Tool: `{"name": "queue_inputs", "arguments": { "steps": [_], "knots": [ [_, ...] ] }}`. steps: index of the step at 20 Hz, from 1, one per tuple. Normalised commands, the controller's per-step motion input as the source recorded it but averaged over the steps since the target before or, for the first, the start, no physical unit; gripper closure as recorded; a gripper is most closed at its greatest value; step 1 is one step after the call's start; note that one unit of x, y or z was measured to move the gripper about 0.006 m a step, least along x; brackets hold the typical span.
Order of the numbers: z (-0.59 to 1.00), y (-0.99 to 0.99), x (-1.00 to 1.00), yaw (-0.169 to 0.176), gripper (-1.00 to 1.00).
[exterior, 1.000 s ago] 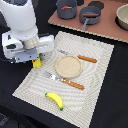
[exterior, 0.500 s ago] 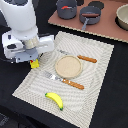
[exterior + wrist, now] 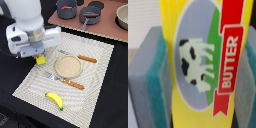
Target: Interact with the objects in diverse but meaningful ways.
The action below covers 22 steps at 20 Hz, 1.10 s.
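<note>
White arm reaching down, claw (image 3: 40,59) pointing downward, fingers (image 3: 150,82) clamped on something

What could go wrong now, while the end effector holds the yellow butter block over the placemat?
1. The butter block hangs low from the end effector; it may slip if the grip is shallow.
2. The fork lies nearby on the placemat; lowering the block there could knock it.
3. The plate is also close, so a sideways move might bump it.

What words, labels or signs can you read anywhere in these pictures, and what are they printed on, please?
"BUTTER": white letters on a red ribbon on the yellow block held between the gripper's pads, beside a picture of a cow.
In the exterior view no text is readable on the block, the placemat or anything else.
</note>
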Motion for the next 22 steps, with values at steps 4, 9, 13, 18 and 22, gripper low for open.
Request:
{"name": "queue_inputs", "arguments": {
  "steps": [4,9,13,18,22],
  "knots": [
    [0.6,0.67,0.76,-0.018,1.0],
    [0.33,0.61,0.74,-0.021,1.0],
    [0.02,0.44,0.55,-0.006,1.0],
    [-0.05,0.3,0.47,0.0,1.0],
    [-0.01,0.24,0.55,-0.001,1.0]
  ]
}}
